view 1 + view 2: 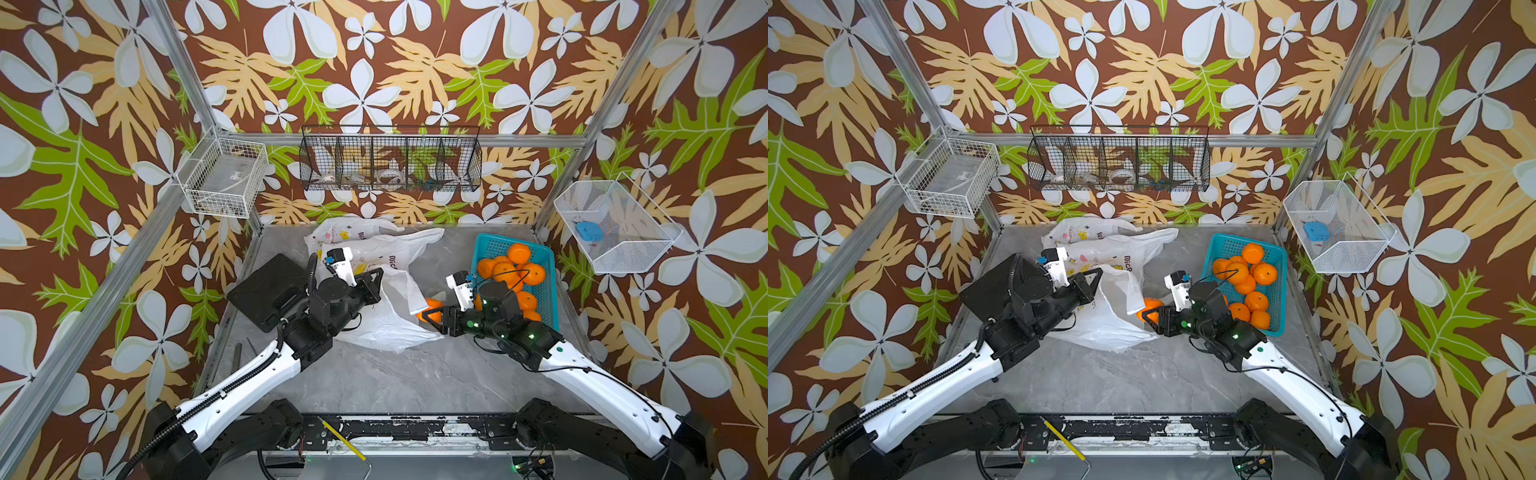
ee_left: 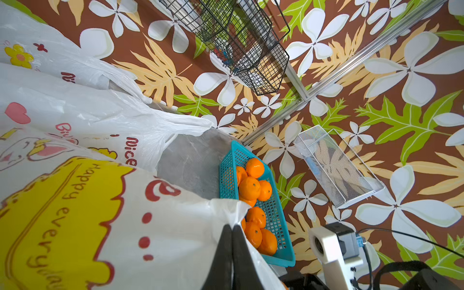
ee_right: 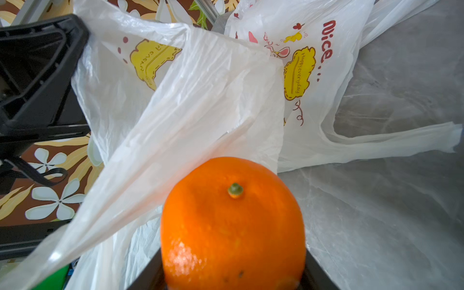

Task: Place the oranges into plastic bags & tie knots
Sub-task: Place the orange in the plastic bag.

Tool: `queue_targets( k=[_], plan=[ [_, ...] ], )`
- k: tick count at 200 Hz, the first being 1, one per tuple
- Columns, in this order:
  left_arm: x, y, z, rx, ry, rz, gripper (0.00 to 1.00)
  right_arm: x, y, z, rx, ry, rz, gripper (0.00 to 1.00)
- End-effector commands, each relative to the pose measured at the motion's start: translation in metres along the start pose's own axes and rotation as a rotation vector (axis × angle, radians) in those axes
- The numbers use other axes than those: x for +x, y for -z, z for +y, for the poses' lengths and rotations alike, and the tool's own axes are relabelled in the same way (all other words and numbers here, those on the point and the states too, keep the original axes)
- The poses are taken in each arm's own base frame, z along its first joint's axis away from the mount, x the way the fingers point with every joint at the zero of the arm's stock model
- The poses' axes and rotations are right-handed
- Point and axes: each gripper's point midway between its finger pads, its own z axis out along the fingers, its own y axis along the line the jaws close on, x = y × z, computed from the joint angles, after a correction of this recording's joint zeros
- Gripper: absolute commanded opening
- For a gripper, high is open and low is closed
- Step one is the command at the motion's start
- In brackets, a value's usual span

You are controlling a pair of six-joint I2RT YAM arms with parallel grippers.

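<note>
My left gripper (image 1: 376, 280) (image 2: 232, 229) is shut on the rim of a translucent white printed plastic bag (image 1: 386, 324) (image 3: 190, 105) and holds it lifted. The bag's mouth faces the right arm. My right gripper (image 1: 428, 316) (image 1: 1149, 314) is shut on one orange (image 1: 432, 305) (image 3: 233, 226), just outside that mouth and beside the bag's hanging flap. Several more oranges (image 1: 519, 253) (image 2: 251, 187) lie in the teal basket (image 1: 544, 299). Two other plastic bags (image 1: 353, 232) (image 1: 403, 249) lie flat at the back. No knots are in view.
A black flat pad (image 1: 270, 291) lies on the grey table by the left arm. Wire baskets hang on the left wall (image 1: 224, 178), back wall (image 1: 390, 158) and right wall (image 1: 615, 228). A yellow rod with a bent metal end rests on the front rail.
</note>
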Motion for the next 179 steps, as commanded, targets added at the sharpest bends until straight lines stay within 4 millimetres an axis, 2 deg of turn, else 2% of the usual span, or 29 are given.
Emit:
queue_targets(
  k=[1,16,32,56,81,104,124,146,179],
  plan=[
    [-0.006,0.000,0.000,-0.009,0.001,-0.022,0.00,-0.001,0.008,-0.002,0.027,-0.001,-0.019,0.53],
    [-0.005,-0.001,0.002,-0.018,-0.007,-0.019,0.00,-0.010,0.023,-0.012,0.121,0.028,-0.065,0.53],
    [-0.002,-0.002,0.002,-0.015,-0.021,-0.009,0.00,-0.028,0.040,-0.006,0.161,0.078,-0.116,0.53],
    [0.002,-0.004,0.002,-0.013,-0.034,0.011,0.00,-0.059,0.059,0.024,0.116,0.137,-0.175,0.53],
    [0.004,-0.005,0.002,-0.006,-0.034,0.019,0.00,-0.083,0.064,0.060,0.022,0.191,-0.204,0.53],
    [0.005,-0.007,-0.003,0.009,-0.032,0.028,0.00,-0.091,0.055,0.096,-0.058,0.264,-0.200,0.53],
    [0.004,-0.009,-0.006,0.015,-0.030,0.031,0.00,-0.084,0.036,0.119,-0.137,0.290,-0.153,0.53],
    [0.002,-0.008,-0.010,0.029,-0.024,0.031,0.00,-0.069,0.010,0.110,-0.141,0.255,-0.099,0.53],
    [-0.001,-0.006,-0.014,0.043,-0.020,0.025,0.00,-0.047,-0.018,0.076,-0.062,0.203,-0.056,0.54]
  ],
)
